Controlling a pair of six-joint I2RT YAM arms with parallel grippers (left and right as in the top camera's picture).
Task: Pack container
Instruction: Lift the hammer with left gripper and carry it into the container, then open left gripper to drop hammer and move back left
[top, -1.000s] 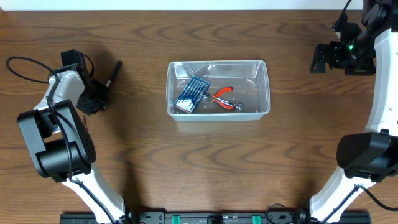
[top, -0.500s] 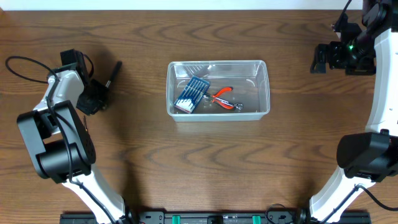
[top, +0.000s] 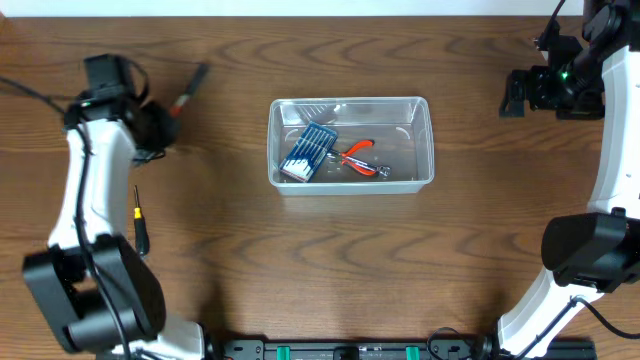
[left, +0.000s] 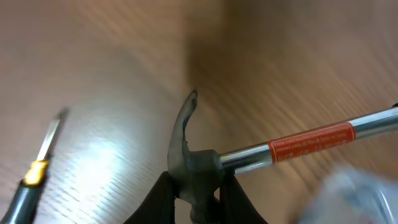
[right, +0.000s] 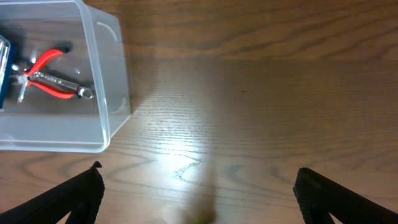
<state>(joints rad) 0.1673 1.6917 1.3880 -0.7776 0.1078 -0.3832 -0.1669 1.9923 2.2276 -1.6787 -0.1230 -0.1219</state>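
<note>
The clear plastic container (top: 350, 143) sits mid-table and holds a blue bit case (top: 308, 152) and red-handled pliers (top: 359, 159); it also shows in the right wrist view (right: 112, 74) with the pliers (right: 50, 74). My left gripper (left: 198, 193) is shut on the head of a small hammer (left: 199, 163) with a steel shaft and orange label, lifted above the table at far left (top: 185, 95). My right gripper (right: 198, 193) is open and empty, high at the far right (top: 515, 95).
A black screwdriver with a yellow collar (top: 140, 225) lies on the table at the left; it also shows in the left wrist view (left: 31, 177). Bare wood lies between the container and the right arm.
My left arm has lifted and swung up and away with the hammer in its jaws. This has uncovered the screwdriver on the table. The right arm has not moved.
</note>
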